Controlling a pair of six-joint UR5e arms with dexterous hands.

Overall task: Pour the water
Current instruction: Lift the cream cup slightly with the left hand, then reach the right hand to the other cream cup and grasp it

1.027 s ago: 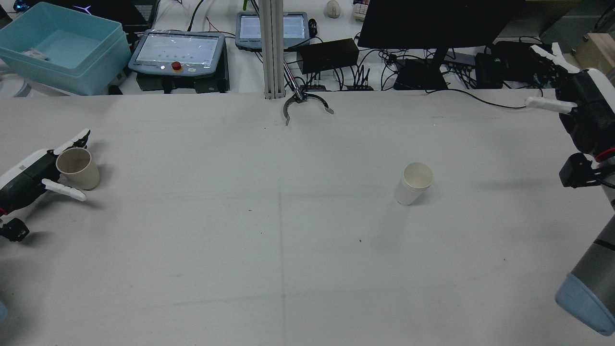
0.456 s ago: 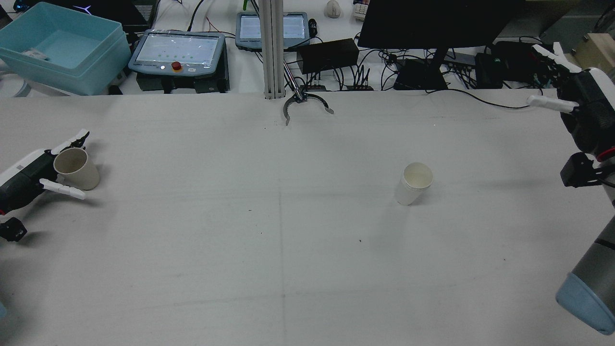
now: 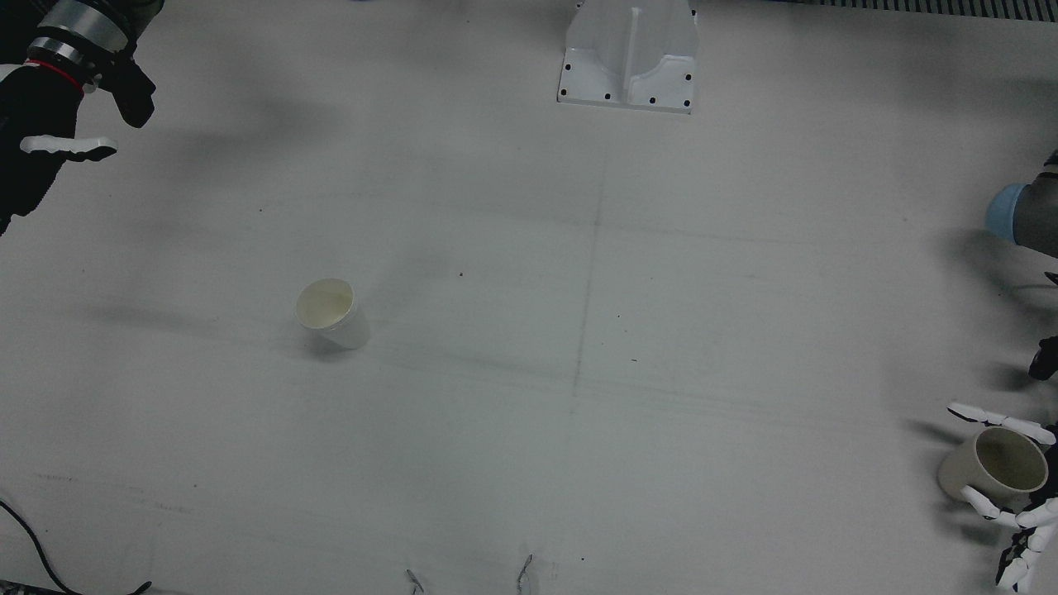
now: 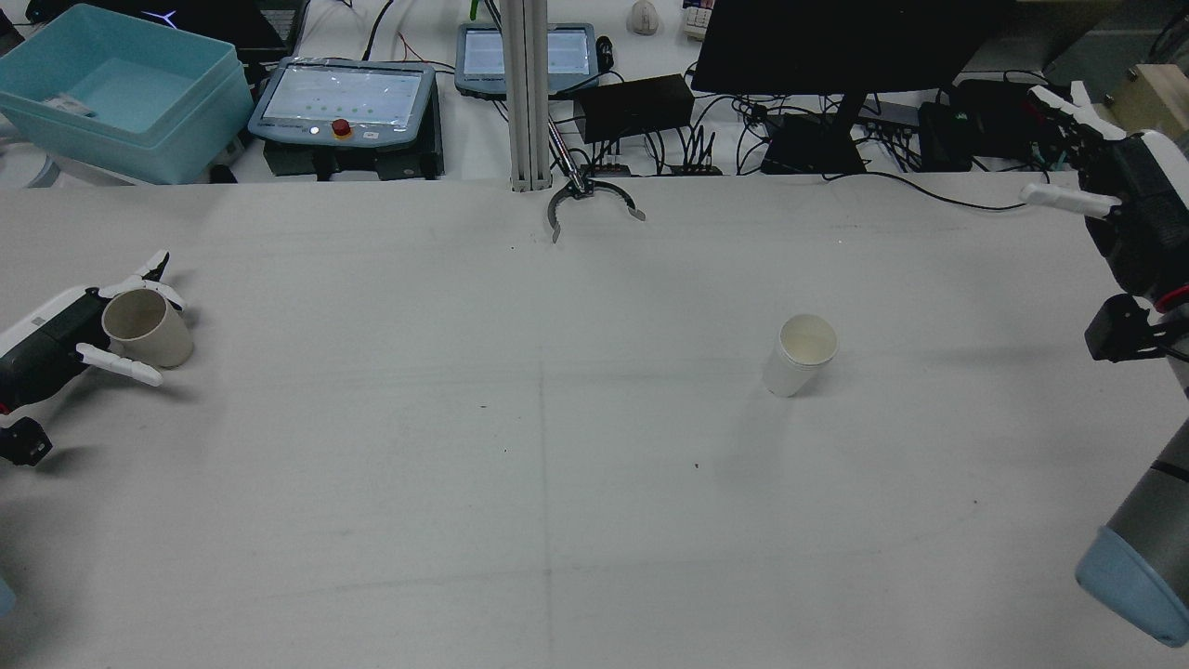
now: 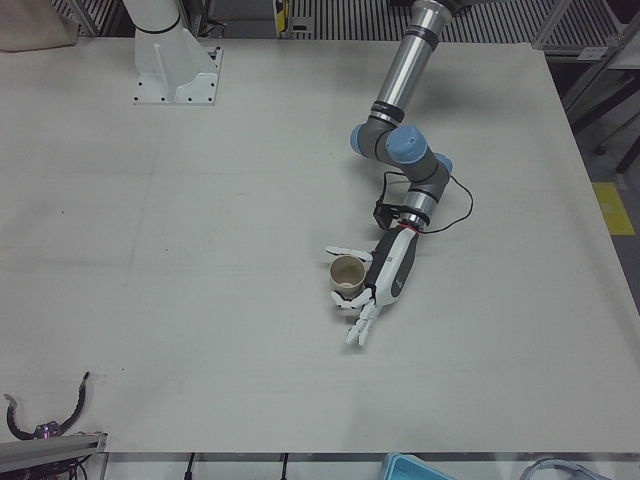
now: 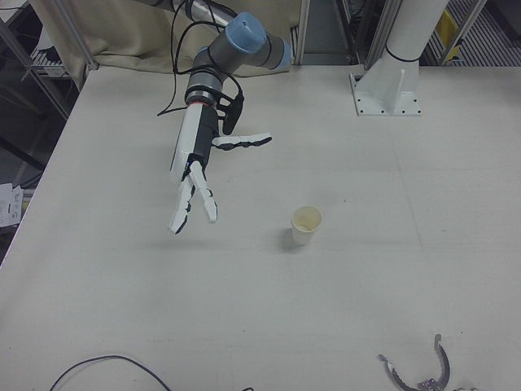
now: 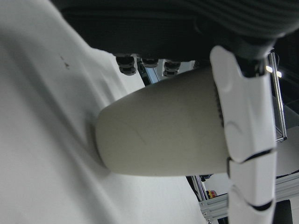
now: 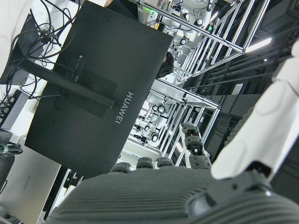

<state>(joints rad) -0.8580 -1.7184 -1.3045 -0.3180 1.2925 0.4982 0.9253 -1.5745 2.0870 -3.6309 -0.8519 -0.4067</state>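
Note:
A beige cup [image 4: 144,327] leans toward my left hand [image 4: 46,348] at the table's left side in the rear view, its base on the table. The thumb and one finger press its sides while the other fingers [image 5: 360,320] stick out straight past the beige cup [image 5: 348,275]. The left hand view is filled by the beige cup [image 7: 159,135] with a white finger [image 7: 243,121] laid across it. A white paper cup [image 4: 799,355] stands upright alone, right of centre. My right hand [image 4: 1119,218] hangs open, high above the far right edge, well away from the white paper cup [image 6: 306,225].
A black curved clamp [image 4: 594,200] lies near the far edge by the metal post [image 4: 525,93]. Beyond that edge sit a teal bin [image 4: 111,88], teach pendants [image 4: 344,102], cables and a monitor [image 4: 836,42]. An arm pedestal [image 3: 628,54] stands at the middle of the near edge.
My left hand's fingers have closed in on the beige cup and the hand has drawn slightly left; the cup's rim has tipped toward the palm. The right hand barely shifted.

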